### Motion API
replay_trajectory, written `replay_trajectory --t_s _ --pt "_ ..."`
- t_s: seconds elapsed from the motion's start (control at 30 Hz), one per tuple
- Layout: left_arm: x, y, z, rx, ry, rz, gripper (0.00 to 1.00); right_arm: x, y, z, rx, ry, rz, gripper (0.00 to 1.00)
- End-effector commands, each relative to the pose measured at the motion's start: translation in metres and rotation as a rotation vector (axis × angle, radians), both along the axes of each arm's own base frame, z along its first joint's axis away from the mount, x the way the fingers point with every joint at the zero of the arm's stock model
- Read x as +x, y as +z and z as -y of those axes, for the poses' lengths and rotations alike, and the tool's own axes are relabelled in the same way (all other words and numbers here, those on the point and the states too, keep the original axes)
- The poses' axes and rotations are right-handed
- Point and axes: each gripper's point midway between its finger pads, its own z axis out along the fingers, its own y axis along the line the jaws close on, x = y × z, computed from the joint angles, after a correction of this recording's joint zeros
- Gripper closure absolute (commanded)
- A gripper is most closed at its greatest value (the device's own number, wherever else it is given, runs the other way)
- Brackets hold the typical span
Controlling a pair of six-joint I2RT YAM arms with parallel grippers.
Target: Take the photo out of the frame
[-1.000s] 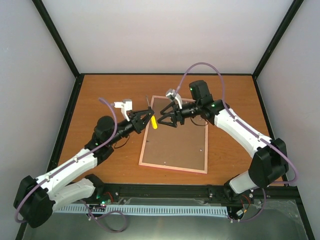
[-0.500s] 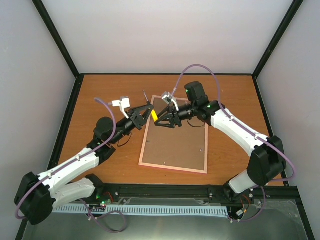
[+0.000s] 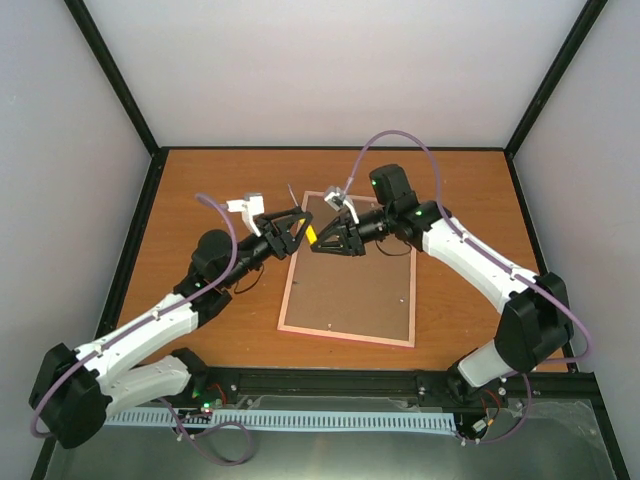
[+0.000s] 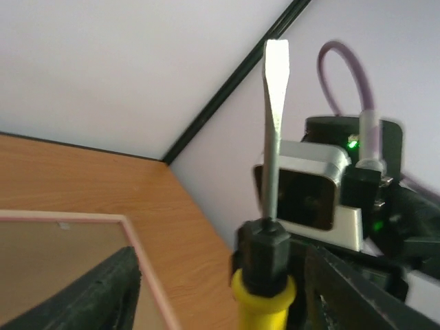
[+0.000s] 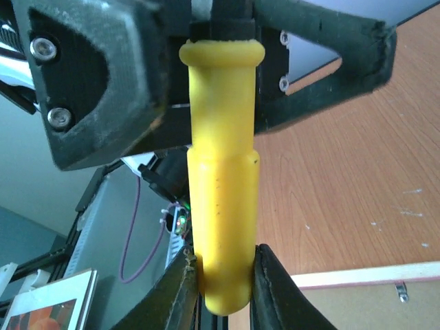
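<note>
The frame [image 3: 345, 336] lies back-up on the table, its thin pink border around a brown backing board [image 3: 350, 290]. The photo is hidden under that board. Above the frame's far left corner a yellow-handled screwdriver [image 3: 310, 236] hangs between both grippers. My right gripper [image 5: 223, 289] is shut on the butt end of the yellow handle [image 5: 220, 172]. My left gripper [image 4: 227, 302] is open, its fingers [image 4: 103, 292] standing apart on either side of the screwdriver's black collar [image 4: 265, 251]. The blade [image 4: 275, 103] points up and away.
Black posts and pale walls close the table on three sides. The right wrist's camera housing [image 4: 309, 199] sits close behind the blade. Bare wooden tabletop [image 3: 200, 190] lies left of the frame and also to its right [image 3: 470, 190].
My right gripper has closed on the screwdriver's yellow handle. My left gripper, which was shut on the screwdriver, has opened. Both arms stay almost in place.
</note>
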Motion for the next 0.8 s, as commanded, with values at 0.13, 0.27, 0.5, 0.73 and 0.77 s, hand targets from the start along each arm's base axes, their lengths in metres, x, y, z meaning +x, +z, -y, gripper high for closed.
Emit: replay_trajectory --t_s 0.13,0.27,0.5,0.73,0.77 --pt "-0.016 -0.024 -0.017 0.38 0.036 0.125 0.35 -0.006 -0.035 0.046 -0.22 -0.063 0.111 0.97" --pt "-0.034 -0.03 -0.018 0.511 -0.046 0.157 0.42 -0.019 -0.068 0.066 -0.388 -0.029 0.063 0.97" --pt "-0.044 -0.024 -0.03 0.742 -0.041 0.33 0.43 -0.024 -0.113 0.084 -0.559 -0.043 0.076 0.97" --pt "-0.061 -0.066 0.01 1.105 -0.067 0.518 0.4 -0.027 -0.121 0.085 -0.615 -0.012 0.048 0.97" --pt "-0.065 -0.077 0.019 1.172 -0.085 0.543 0.4 -0.026 -0.121 0.085 -0.62 -0.008 0.046 0.97"
